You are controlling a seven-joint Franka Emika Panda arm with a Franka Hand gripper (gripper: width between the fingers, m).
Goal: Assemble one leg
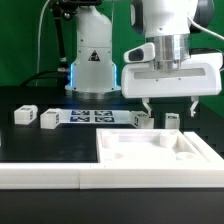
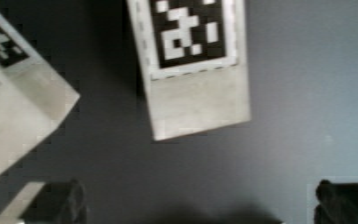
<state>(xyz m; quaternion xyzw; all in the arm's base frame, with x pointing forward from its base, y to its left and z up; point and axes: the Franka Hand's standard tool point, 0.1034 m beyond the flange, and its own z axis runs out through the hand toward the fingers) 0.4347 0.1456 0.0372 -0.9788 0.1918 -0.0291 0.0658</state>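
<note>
Several white legs lie on the black table. Two lie at the exterior view's left (image 1: 24,114) (image 1: 50,120), and two lie right of the middle (image 1: 143,121) (image 1: 172,121). My gripper (image 1: 170,106) hangs open and empty above the two right-hand legs, with nothing between its fingers. In the wrist view one leg (image 2: 197,60) with a black-and-white tag lies below, ahead of the open gripper (image 2: 202,205). A second leg (image 2: 7,95) shows at the picture's edge. Both dark fingertips (image 2: 55,202) are apart and clear of the legs.
The large flat white panel (image 1: 120,160) with round sockets lies in front. A white L-shaped wall (image 1: 45,176) runs along the panel's front and side. The marker board (image 1: 95,117) lies behind, by the robot base (image 1: 92,65).
</note>
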